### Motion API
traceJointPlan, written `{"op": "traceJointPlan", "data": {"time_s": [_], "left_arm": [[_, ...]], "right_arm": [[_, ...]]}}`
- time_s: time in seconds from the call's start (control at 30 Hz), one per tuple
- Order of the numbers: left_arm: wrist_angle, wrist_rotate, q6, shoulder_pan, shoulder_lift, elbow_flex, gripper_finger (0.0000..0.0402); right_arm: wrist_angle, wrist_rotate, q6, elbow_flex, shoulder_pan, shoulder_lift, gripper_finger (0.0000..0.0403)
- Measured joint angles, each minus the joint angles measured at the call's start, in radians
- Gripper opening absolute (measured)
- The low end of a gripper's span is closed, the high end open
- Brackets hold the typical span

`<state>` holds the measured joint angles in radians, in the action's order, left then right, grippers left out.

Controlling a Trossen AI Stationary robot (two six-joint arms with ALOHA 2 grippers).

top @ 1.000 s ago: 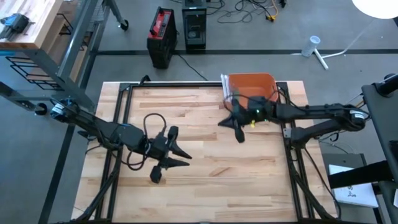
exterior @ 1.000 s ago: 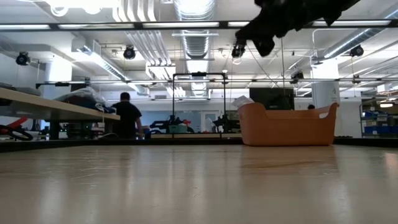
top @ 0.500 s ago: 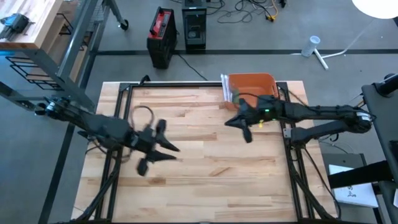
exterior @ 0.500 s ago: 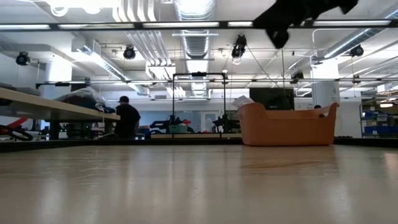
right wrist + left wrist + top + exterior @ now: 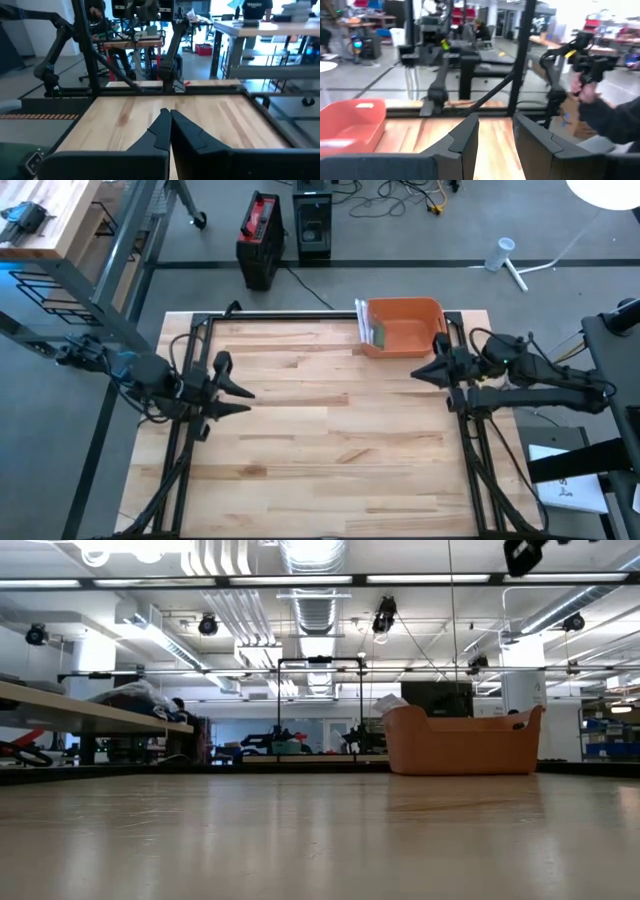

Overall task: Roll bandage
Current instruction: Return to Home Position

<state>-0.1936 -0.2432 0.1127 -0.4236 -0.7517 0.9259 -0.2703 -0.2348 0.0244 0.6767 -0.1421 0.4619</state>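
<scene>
arms at the sides of the table (image 5: 320,442).
left gripper (image 5: 244,399) over its left edge, fingers parted, empty; right gripper (image 5: 418,372) over its right edge, fingers together, empty; transparent zip bag (image 5: 373,330) inside the orange bin (image 5: 418,338) at the far edge.

A table (image 5: 320,440) with a top of light wooden planks is shown from above, its boards laid lengthwise from left to right. A black metal frame (image 5: 280,317) is seen along its far edge and down both sides. One orange bin (image 5: 404,305) is set directly on the wood, upright, at the far edge toward the right side and just beside the right rail. In the low view the bin (image 5: 460,745) is seen at the far end of the tabletop (image 5: 300,840).
</scene>
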Motion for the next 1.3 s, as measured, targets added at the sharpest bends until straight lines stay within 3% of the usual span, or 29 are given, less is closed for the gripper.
{"op": "traceJointPlan", "data": {"time_s": [0.27,0.5,0.6,0.7,0.77,0.83,0.9,1.07,1.3], "left_arm": [[0.236,-0.023,-0.03,0.003,0.083,-0.237,0.0114],[0.336,-0.022,-0.1,0.007,0.132,-0.429,0.0114],[0.46,-0.043,-0.127,0.007,0.129,-0.512,0.0114],[0.558,-0.059,-0.151,0.007,0.137,-0.576,0.0114],[0.572,-0.06,-0.134,0.007,0.162,-0.604,0.0114],[0.578,-0.06,-0.127,0.007,0.199,-0.631,0.0114],[0.578,-0.061,-0.119,0.007,0.244,-0.663,0.0114],[0.588,-0.064,-0.114,0.007,0.356,-0.752,0.0114],[0.685,-0.066,-0.142,0.007,0.422,-0.911,0.0114]], "right_arm": [[0.202,0.001,-0.033,-0.269,0.0,-0.138,0.0],[0.65,-0.001,0.001,-0.563,0.0,-0.127,0.0],[0.777,-0.001,0.014,-0.642,0.0,-0.115,0.0],[0.765,-0.029,0.085,-0.65,0.0,-0.131,0.0],[0.718,-0.135,0.097,-0.622,-0.001,-0.164,0.0],[0.601,-0.274,0.062,-0.563,0.0,-0.209,0.0],[0.434,-0.322,0.033,-0.495,0.0,-0.263,0.0],[0.243,-0.246,-0.052,-0.44,0.0,-0.369,0.0],[0.248,-0.154,-0.07,-0.602,0.0,-0.43,0.0]]}}
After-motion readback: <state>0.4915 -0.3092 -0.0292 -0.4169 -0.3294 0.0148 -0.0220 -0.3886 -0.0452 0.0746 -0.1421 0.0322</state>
